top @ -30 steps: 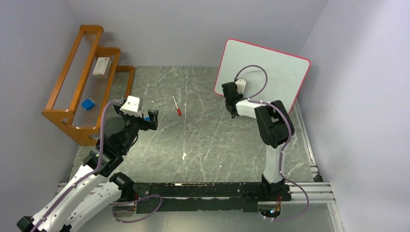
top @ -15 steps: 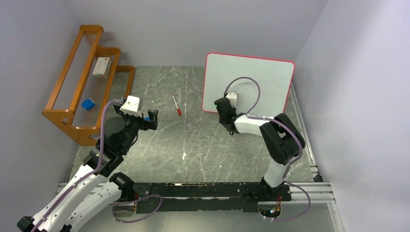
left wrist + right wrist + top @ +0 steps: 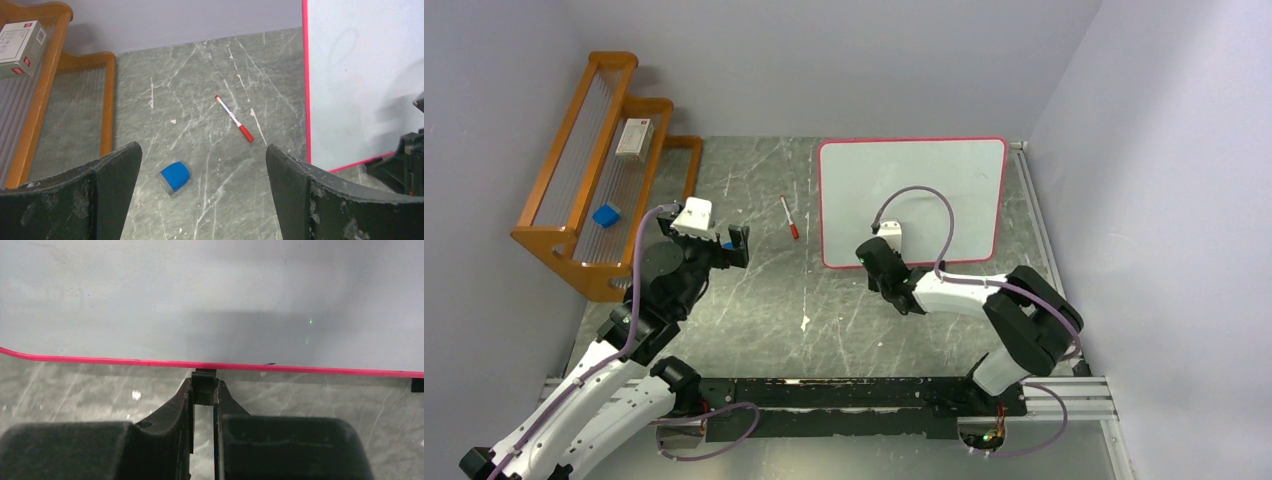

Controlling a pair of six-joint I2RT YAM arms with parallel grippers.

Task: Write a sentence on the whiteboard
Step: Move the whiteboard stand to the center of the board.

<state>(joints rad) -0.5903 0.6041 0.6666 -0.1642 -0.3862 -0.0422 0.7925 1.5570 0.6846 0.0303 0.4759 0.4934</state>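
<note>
Pinching a black foot (image 3: 204,376) on the whiteboard (image 3: 911,212) near edge, right gripper (image 3: 204,394) is pressed shut. Board lies on the table (image 3: 824,300), far right, blank. Left gripper (image 3: 202,152) spread wide, empty. Marker (image 3: 233,119) untouched beside the board, so all writing left. Box (image 3: 19,42) label unreadable.

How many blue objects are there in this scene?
2. One small blue block lies on the orange rack. The other, a rounded blue piece, lies on the table below the open left gripper. The arms may hide more.
</note>
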